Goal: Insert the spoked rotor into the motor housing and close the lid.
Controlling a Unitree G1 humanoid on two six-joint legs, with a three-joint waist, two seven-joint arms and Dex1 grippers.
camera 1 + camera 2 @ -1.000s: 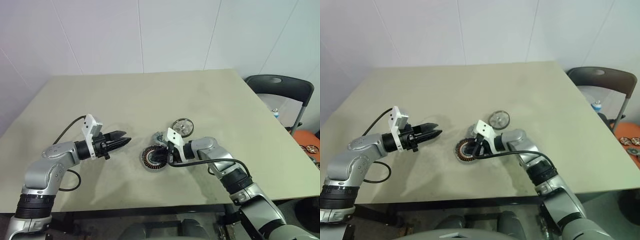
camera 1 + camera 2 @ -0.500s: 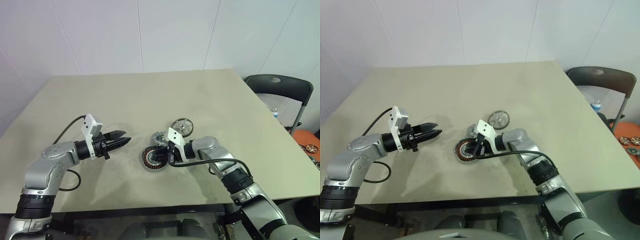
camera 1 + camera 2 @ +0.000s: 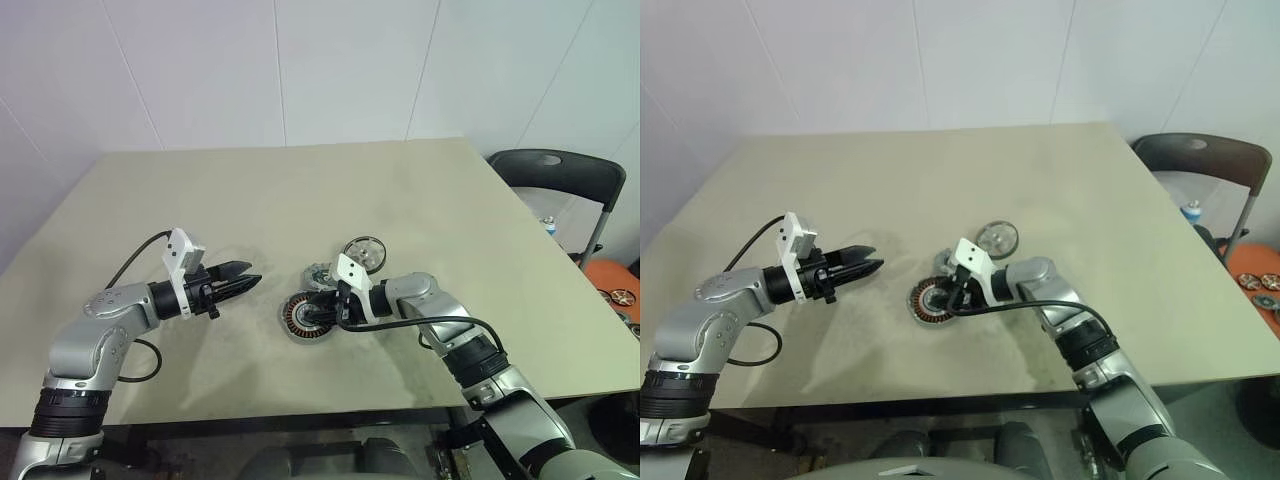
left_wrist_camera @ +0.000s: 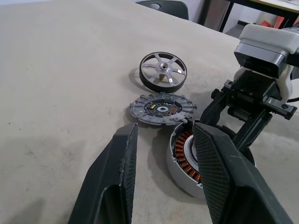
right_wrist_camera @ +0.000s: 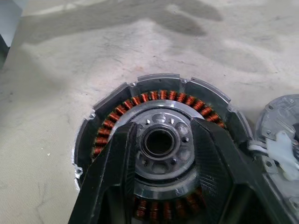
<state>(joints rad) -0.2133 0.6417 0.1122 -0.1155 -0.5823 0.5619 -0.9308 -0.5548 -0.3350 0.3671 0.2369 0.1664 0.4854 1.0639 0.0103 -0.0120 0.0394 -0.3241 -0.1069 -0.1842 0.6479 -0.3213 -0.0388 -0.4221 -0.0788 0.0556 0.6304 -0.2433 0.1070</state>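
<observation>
Copper windings of motor housing [image 5: 159,154] fill right wrist view.

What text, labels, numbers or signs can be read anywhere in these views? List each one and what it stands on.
No readable text in any view.
Round copper-wound motor housing: no lettering visible.
Small grey slotted metal lid: centre markings too small to read.
Dark-rimmed spoked rotor ring: no markings visible.
Beige table: plain.
</observation>
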